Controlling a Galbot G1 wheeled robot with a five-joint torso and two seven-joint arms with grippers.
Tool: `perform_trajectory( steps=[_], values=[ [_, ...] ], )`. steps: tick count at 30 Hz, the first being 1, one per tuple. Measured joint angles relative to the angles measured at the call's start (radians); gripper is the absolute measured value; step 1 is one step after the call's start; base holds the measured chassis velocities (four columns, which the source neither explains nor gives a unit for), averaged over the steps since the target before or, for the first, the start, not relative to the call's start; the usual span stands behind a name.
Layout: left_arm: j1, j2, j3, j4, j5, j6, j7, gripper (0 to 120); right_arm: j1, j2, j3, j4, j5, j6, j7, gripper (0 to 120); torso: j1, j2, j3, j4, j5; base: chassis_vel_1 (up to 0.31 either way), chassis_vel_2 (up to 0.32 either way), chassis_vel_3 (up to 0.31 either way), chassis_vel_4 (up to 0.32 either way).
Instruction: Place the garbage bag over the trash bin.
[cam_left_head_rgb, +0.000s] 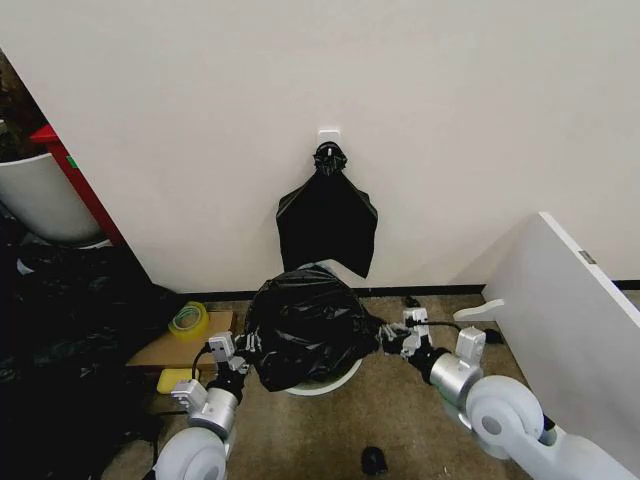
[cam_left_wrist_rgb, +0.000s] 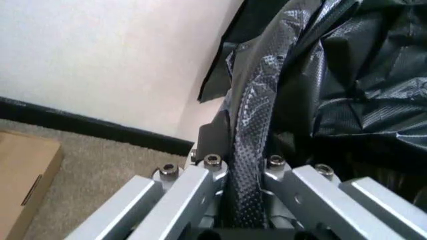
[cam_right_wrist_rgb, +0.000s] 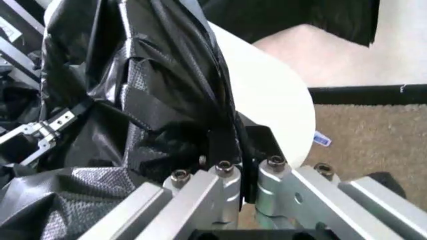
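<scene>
Covering trash bin (cam_left_head_rgb: 325, 383): garbage bag (cam_left_head_rgb: 308, 325) | left gripper (cam_left_head_rgb: 247, 347) clamps bag | right gripper (cam_left_head_rgb: 388, 338) clamps bag

Left pincer (cam_left_head_rgb: 247, 345), right pincer (cam_left_head_rgb: 385, 338): both clamped, arms reaching forward.

wall (cam_left_head_rgb: 300, 80): plain white | floor (cam_left_head_rgb: 320, 440): tan carpet | baseboard (cam_left_head_rgb: 440, 291): black

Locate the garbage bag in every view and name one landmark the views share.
Head view: the garbage bag sits low at centre, draped over the trash bin.
Left wrist view: it hangs from centre to the right, pinched in the left gripper.
Right wrist view: it spreads left of the right gripper.
Shared landmark: black baseboard.
</scene>
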Motion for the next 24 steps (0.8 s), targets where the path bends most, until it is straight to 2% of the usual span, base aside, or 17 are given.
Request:
perform_trajectory(
  steps=[4,7,9,10,12,13,15,16,18,19,21,22,24],
  values=[
    [0.003,0.002,-0.001,-0.002,0.0,0.011,-0.007,1,-0.005,0.009,0.003,0.0,0.002,0.01,0.004,7,0.0,0.0,0.0,0.0002,0.0002,0.0,0.0,0.0,0.0],
    [0.005,0.006,-0.002,-0.007,-0.011,0.031,-0.019,1,-0.029,0.022,0.03,0.005,0.037,0.018,0.008,23,0.0,0.0,0.0,0.0001,0.0001,0.0,0.0,0.0,0.0],
    [0.005,0.006,-0.002,-0.008,-0.011,0.032,-0.019,1,-0.03,0.022,0.031,0.005,0.038,0.019,0.008,23,0.0,0.0,0.0,0.0001,0.0001,0.0,0.0,0.0,0.0],
    [0.004,0.008,-0.002,-0.009,-0.018,0.042,-0.025,1,-0.049,0.026,0.055,0.006,0.059,0.02,0.006,32,0.0,0.0,0.0,0.0,0.0001,0.0,0.0,0.0,0.0],
    [0.001,0.01,-0.002,-0.009,-0.019,0.049,-0.031,1,-0.063,0.028,0.082,0.007,0.077,0.024,0.004,41,0.0,0.0,0.0,0.0002,0.0001,0.0,0.0,0.0,0.0],
    [0.001,0.01,-0.002,-0.009,-0.019,0.049,-0.031,1,-0.063,0.028,0.082,0.007,0.077,0.024,0.004,41,0.0,0.0,0.0,0.0002,0.0001,0.0,0.0,0.0,0.0],
    [-0.004,0.012,-0.003,0.002,-0.019,0.061,-0.043,1,-0.094,0.031,0.131,0.02,0.088,0.027,0.011,53,0.0,0.0,0.0,0.0001,0.0,0.0,0.0,0.0,0.0],
    [-0.004,0.012,-0.003,0.002,-0.019,0.061,-0.043,1,-0.094,0.031,0.131,0.02,0.088,0.027,0.011,53,0.0,0.0,0.0,0.0001,0.0,0.0,0.0,0.0,0.0],
    [-0.006,0.016,-0.003,0.006,-0.02,0.069,-0.052,1,-0.122,0.031,0.158,0.031,0.088,0.031,0.024,64,0.0,0.0,0.0,0.0002,0.0,0.0,0.0,0.0,0.0],
    [-0.006,0.016,-0.003,0.006,-0.02,0.069,-0.052,1,-0.122,0.031,0.158,0.031,0.088,0.031,0.024,64,0.0,0.0,0.0,0.0002,0.0,0.0,0.0,0.0,0.0],
    [-0.011,0.017,-0.004,0.007,-0.022,0.082,-0.066,1,-0.158,0.034,0.197,0.042,0.068,0.038,0.028,73,0.0,0.0,0.0,0.0001,0.0001,0.0,0.0,0.0,0.0],
    [-0.011,0.017,-0.004,0.007,-0.022,0.082,-0.066,1,-0.158,0.034,0.197,0.042,0.068,0.038,0.028,73,0.0,0.0,0.0,0.0001,0.0001,0.0,0.0,0.0,0.0],
    [-0.016,0.02,-0.006,0.001,-0.027,0.109,-0.081,1,-0.205,0.03,0.238,0.074,-0.002,0.054,0.001,85,0.0,0.0,0.0,0.0,0.0001,0.0,0.0,0.0,0.0]
  ],
)
